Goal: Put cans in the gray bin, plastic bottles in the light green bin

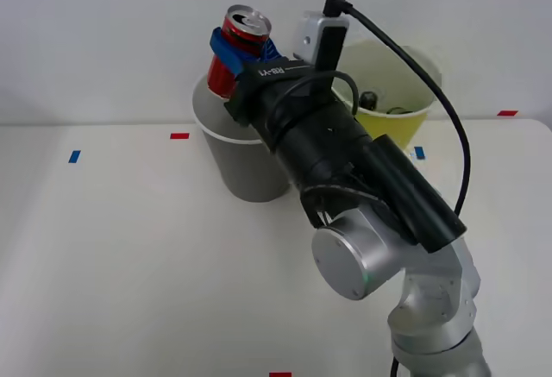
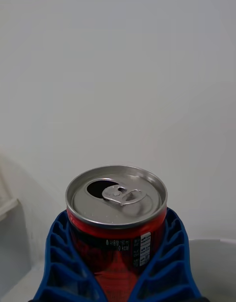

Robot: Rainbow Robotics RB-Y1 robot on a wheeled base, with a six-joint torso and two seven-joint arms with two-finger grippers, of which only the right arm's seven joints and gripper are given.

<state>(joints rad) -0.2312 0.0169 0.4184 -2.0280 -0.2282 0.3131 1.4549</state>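
My right gripper [image 1: 237, 56] is shut on a short red can [image 1: 239, 49] with a silver pull-tab top, held tilted above the open mouth of the gray bin [image 1: 241, 166]. In the right wrist view the red can [image 2: 117, 218] sits between my blue ribbed fingers [image 2: 64, 262], its opened top facing the camera. The light green bin [image 1: 398, 109] stands to the right of the gray one, partly behind my arm. A dark bottle with a small black cap [image 1: 369, 99] lies inside it.
White table [image 1: 112, 248] with small blue and red tape marks [image 1: 179, 135] near its far edge and front edge. A plain pale wall rises behind the bins. My arm crosses the table's right half.
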